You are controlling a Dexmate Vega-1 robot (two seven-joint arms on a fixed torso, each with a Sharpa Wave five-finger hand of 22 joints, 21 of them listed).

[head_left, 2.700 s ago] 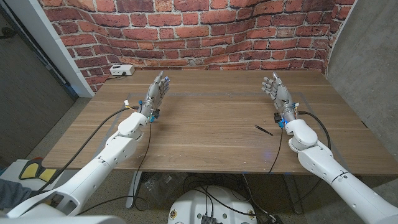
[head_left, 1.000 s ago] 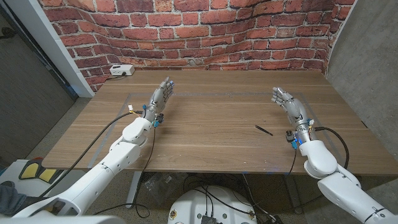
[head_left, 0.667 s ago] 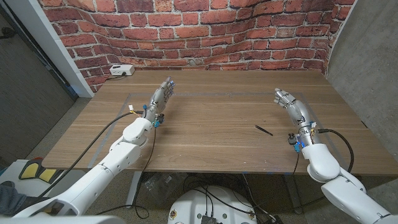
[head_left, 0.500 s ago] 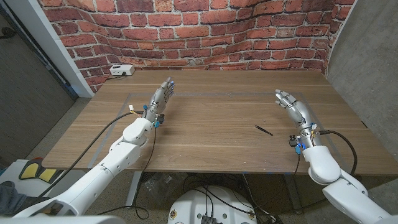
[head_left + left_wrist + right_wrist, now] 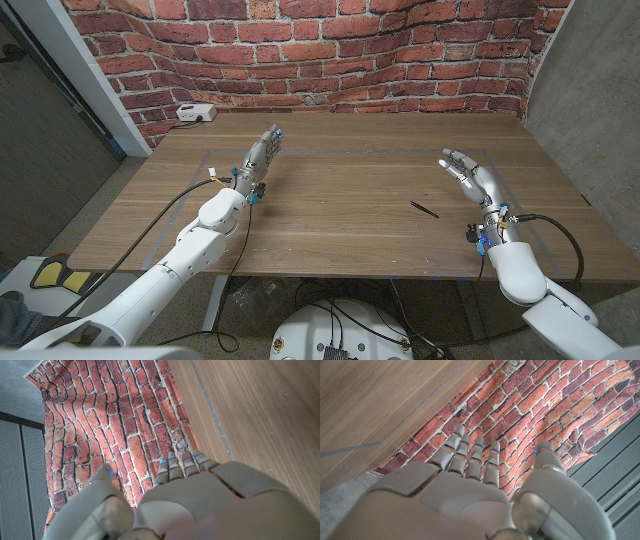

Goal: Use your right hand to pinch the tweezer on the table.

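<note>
Desk (image 5: 330,215): wooden, wide, set against a brick wall (image 5: 330,50).
Left robot hand (image 5: 262,152): far left of desk, fingers straight and together, holding nothing.
Right robot hand (image 5: 468,172): raised over the right side, fingers spread open, holding nothing.
White box (image 5: 194,114): back left corner.
Tweezer (image 5: 424,208): thin, dark, lying flat on the desk, just inboard of the right robot hand and nearer the front edge; untouched.
Risk: the tweezer is slim and low, so fingertips closing off-centre would likely skid it away or press it flat instead of lifting it.
</note>
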